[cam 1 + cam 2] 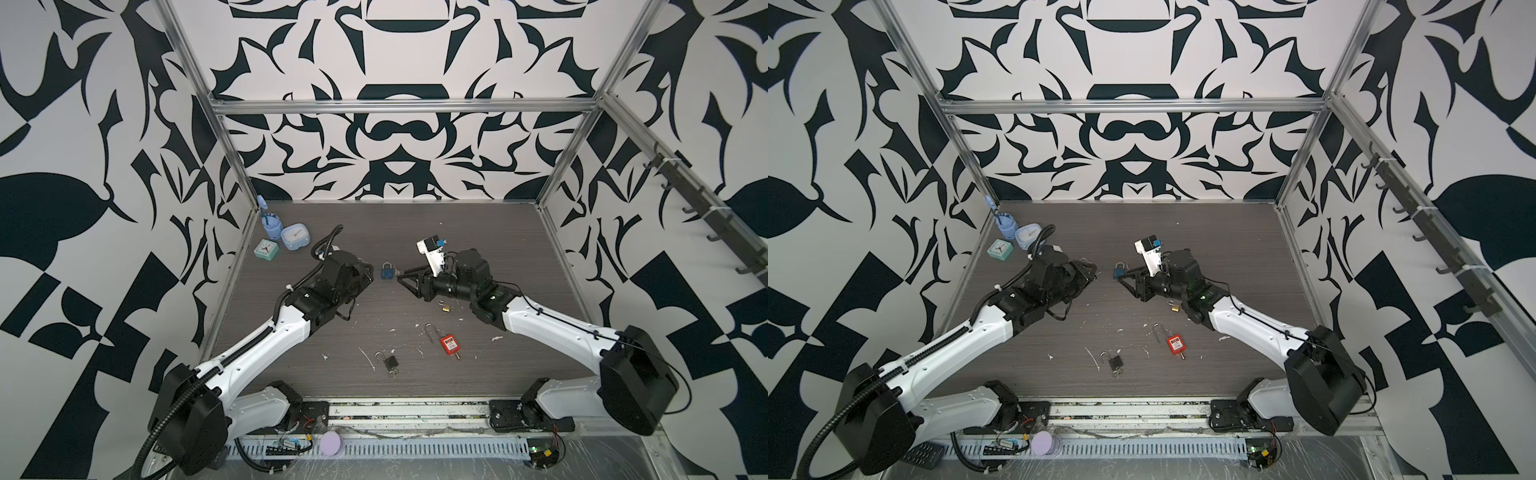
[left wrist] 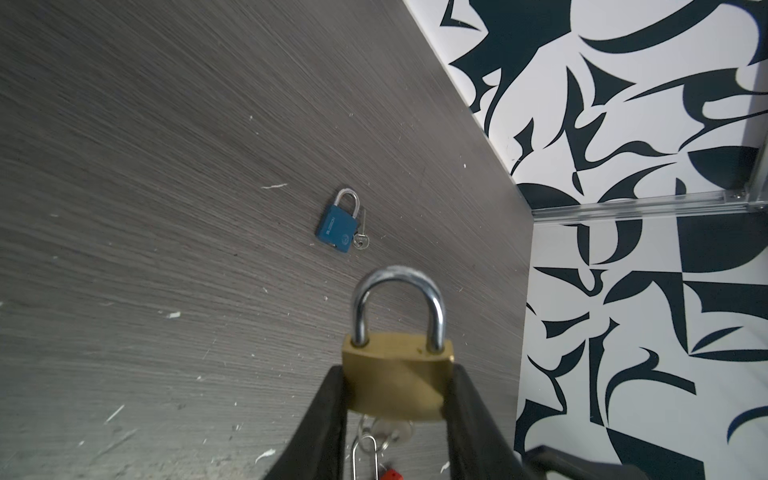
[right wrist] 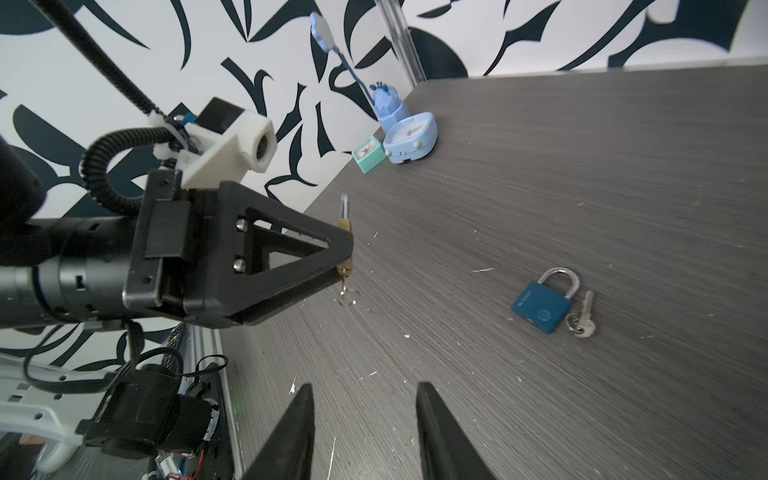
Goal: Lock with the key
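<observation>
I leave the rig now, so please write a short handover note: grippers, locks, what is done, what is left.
Left gripper: shut on the brass padlock, held above the table; both shackle legs sit in its body, a key hangs under it.
Right gripper: open and empty, across from the left one.
Blue padlock: lying on the table, shackle closed, loose key beside it.
Done: brass padlock lifted, shackle looks closed.
Left: probably the right gripper turns and removes the key.
</observation>
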Tool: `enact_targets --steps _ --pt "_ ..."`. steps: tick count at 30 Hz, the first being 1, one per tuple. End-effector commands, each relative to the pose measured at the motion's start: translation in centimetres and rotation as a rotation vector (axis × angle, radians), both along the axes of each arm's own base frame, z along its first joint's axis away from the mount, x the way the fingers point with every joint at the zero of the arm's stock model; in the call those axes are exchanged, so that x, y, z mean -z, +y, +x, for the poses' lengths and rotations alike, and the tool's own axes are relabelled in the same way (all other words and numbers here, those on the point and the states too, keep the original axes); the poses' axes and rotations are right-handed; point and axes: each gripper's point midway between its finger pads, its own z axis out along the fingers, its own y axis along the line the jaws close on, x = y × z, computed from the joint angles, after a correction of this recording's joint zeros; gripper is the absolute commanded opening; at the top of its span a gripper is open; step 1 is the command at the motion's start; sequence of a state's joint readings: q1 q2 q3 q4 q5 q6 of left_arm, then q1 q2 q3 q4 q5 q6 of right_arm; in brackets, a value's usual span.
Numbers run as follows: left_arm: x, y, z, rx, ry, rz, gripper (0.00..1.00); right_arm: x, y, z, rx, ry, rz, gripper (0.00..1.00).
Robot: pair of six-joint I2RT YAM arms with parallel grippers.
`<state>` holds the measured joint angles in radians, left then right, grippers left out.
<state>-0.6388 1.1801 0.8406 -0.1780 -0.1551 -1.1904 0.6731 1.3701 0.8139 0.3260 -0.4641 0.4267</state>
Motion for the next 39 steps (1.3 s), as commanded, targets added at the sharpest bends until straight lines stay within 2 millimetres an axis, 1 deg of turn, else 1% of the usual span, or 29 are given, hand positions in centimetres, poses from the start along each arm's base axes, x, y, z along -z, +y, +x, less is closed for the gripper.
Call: enact_targets --steps 1,5,10,19,25,39 --pt "-1.4 -0.9 0.0 0.025 0.028 -0.051 0.00 -3.6 2.0 0.5 -0.039 -0.056 0.094 0.41" --pt "-1.4 -1.1 0.1 0.037 0.036 -0.050 0.00 -3.0 3.5 0.8 -0.062 -0.042 0.087 0.40" --pt "-1.5 -0.8 0.2 0.036 0.037 -0.058 0.00 -2.4 4.7 1.0 -0.082 -0.025 0.089 0.38" --pt "-1.2 -0.6 0.3 0.037 0.046 -0.055 0.00 -1.2 6.0 1.6 -0.097 0.006 0.080 0.35" --pt "-0.8 -0.7 0.3 0.044 0.057 -0.055 0.00 -1.1 6.4 1.7 -0.107 0.009 0.082 0.30" --pt "-0.7 -0.7 0.5 0.049 0.063 -0.056 0.00 -0.5 7.2 1.8 -0.128 0.035 0.086 0.09"
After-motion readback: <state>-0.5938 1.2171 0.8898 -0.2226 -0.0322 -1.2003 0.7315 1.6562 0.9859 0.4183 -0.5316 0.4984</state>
